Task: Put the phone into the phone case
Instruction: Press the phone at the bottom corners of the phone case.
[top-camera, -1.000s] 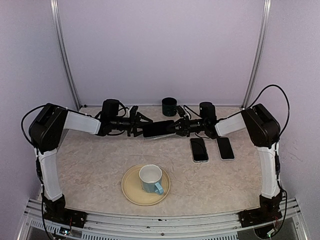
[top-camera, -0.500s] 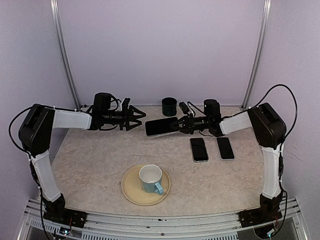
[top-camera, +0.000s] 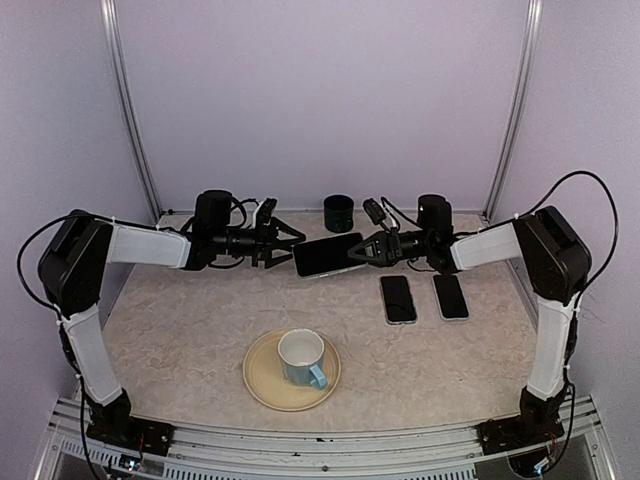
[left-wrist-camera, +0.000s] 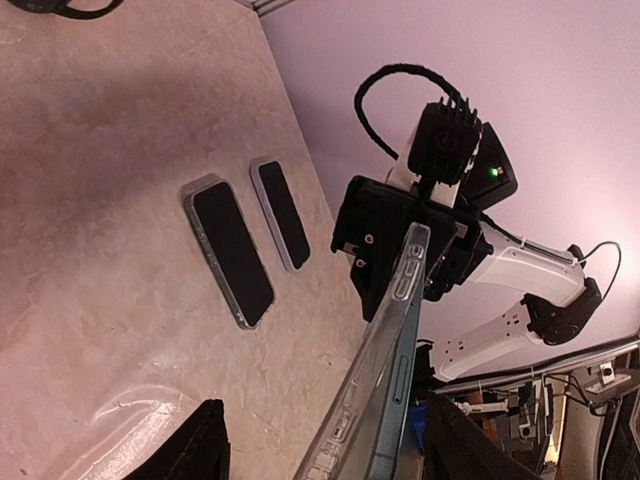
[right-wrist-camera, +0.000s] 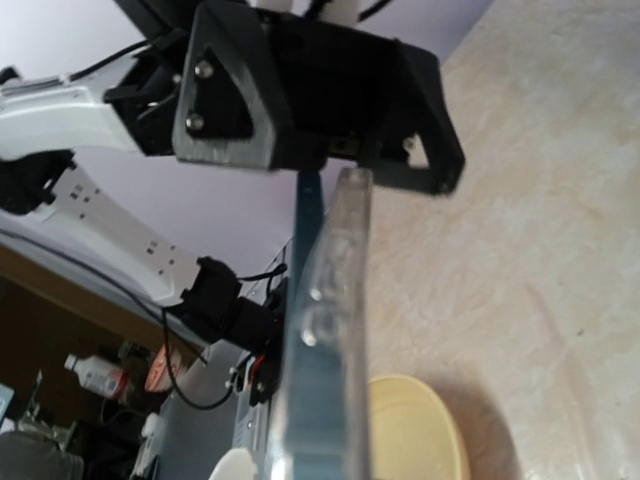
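The left gripper (top-camera: 288, 247) hangs above the pale marbled tabletop (top-camera: 180, 330) with its black fingers (left-wrist-camera: 195, 450) spread wide, gripping nothing. The near end of the task's object lies between them in the left wrist view, though I cannot tell whether it touches either one. Nearer the bases, a tan round plate (top-camera: 262, 385) carries a white-and-teal mug (top-camera: 302, 358), well apart from the work. At centre, held in the air and roughly level, is the blue-edged, dark-screened phone (top-camera: 322, 255). Both wrist views show a clear plastic phone case (left-wrist-camera: 388, 320) running along its edge, but the phone's end by the left gripper still stands apart from it. Whether the far corners have snapped home cannot be judged. A dark round cup (top-camera: 339, 213) stands behind. The right gripper (top-camera: 355, 253) is pressed together on the far end of the phone, bearing it alone. Further right, two more dark phones (top-camera: 398, 298) lie flat, side by side. What seems left is a final press and setting it down.
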